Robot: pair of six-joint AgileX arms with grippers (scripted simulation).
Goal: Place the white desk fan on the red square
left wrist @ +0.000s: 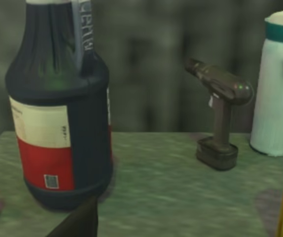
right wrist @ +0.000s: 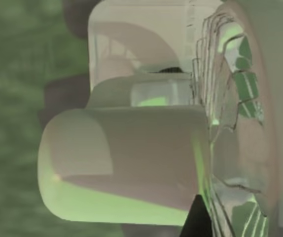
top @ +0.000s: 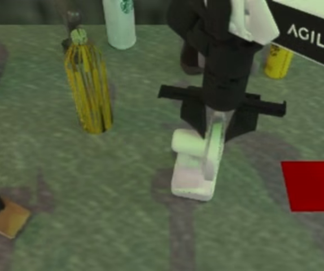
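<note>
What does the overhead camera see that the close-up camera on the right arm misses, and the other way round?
Only the top view shows the red square, the yellow bottle, the white cylinder and the right gripper directly over the fan. Only the right wrist view shows the fan's grille and blades in detail. Both show the white desk fan on the green table.

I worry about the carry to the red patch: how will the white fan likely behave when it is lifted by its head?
The white desk fan looks like thin plastic, so probably light. Its disc head stands edge-up over a flat base, so it may swing or tilt under the right gripper. The grille seems thin; a hard squeeze might flex it.
</note>
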